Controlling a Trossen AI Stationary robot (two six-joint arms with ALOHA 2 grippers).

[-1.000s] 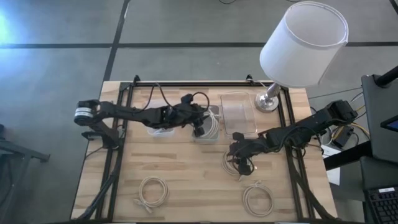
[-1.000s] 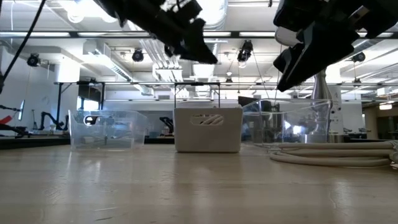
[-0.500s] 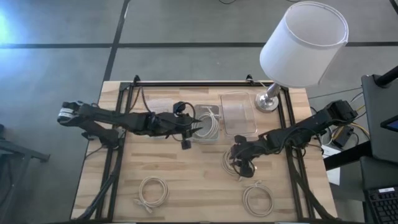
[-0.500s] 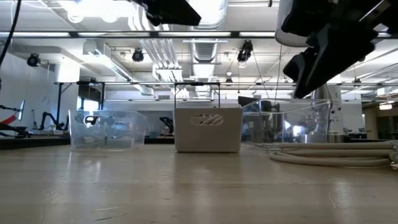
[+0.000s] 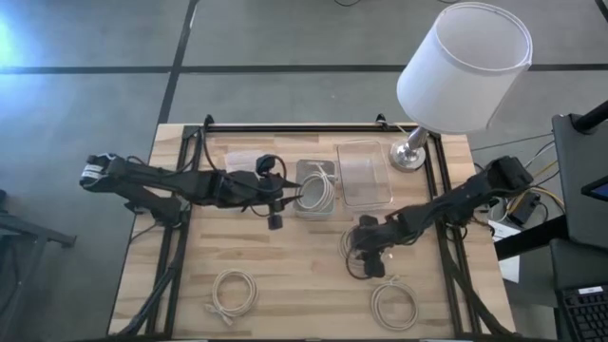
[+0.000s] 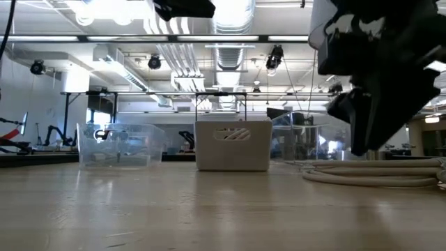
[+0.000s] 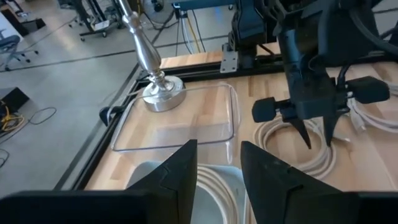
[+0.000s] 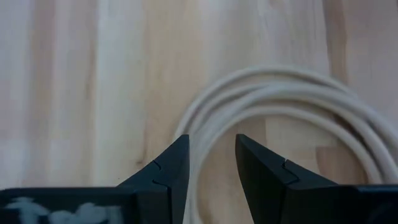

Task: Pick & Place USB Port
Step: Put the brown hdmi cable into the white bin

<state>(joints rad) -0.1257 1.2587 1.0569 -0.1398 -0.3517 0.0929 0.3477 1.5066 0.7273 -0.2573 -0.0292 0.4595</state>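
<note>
Right hand (image 8: 208, 168): fingers parted narrowly, empty, poised directly above coiled white cable (image 8: 292, 118) on worktop (image 5: 285, 256), one strand lying in line with the gap, contact not discernible. Left hand (image 7: 217, 180): fingers slightly apart, empty, above white bin (image 5: 316, 187) holding another cable coil. Beyond: clear tray (image 5: 365, 174) beside lamp (image 5: 463, 68); two further coils (image 5: 233, 291) near front edge.

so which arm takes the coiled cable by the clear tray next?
Right. The right gripper hangs open directly over that coiled cable; the left gripper sits back near the white bin.
</note>
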